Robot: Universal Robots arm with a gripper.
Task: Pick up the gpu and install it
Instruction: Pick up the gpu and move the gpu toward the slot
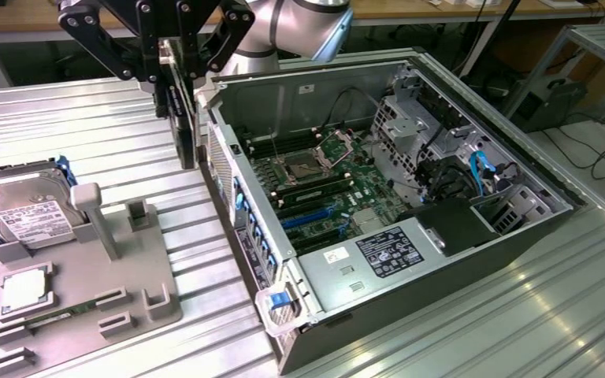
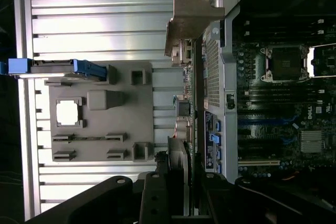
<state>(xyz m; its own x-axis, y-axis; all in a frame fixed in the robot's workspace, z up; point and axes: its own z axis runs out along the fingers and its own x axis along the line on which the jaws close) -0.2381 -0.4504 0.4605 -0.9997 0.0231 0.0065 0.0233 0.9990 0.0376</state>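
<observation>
The gpu (image 1: pixel 185 130) hangs upright, edge down, as a thin dark card just outside the open computer case (image 1: pixel 224 161), close to its wall on the exterior view's left. My gripper (image 1: pixel 176 75) is shut on the card's upper edge. In the wrist view the gpu (image 2: pixel 190 95) appears edge-on, with its pale metal bracket (image 2: pixel 191 17) at the far end and my gripper (image 2: pixel 181 169) clamped around the near end. The card is above the table, beside the case's rear wall (image 2: pixel 212 77), and not inside the case. Blue and dark expansion slots (image 1: pixel 308 216) lie on the motherboard (image 1: pixel 329 169).
A grey fixture tray (image 1: pixel 124 276) on the slatted aluminium table (image 1: pixel 92 118) carries a silver hard drive (image 1: pixel 24 213), a processor chip (image 1: pixel 24 290) and a narrow green memory stick (image 1: pixel 56 315). Inside the case are a grey power supply (image 1: pixel 408 248), drive cages (image 1: pixel 418 118) and cables.
</observation>
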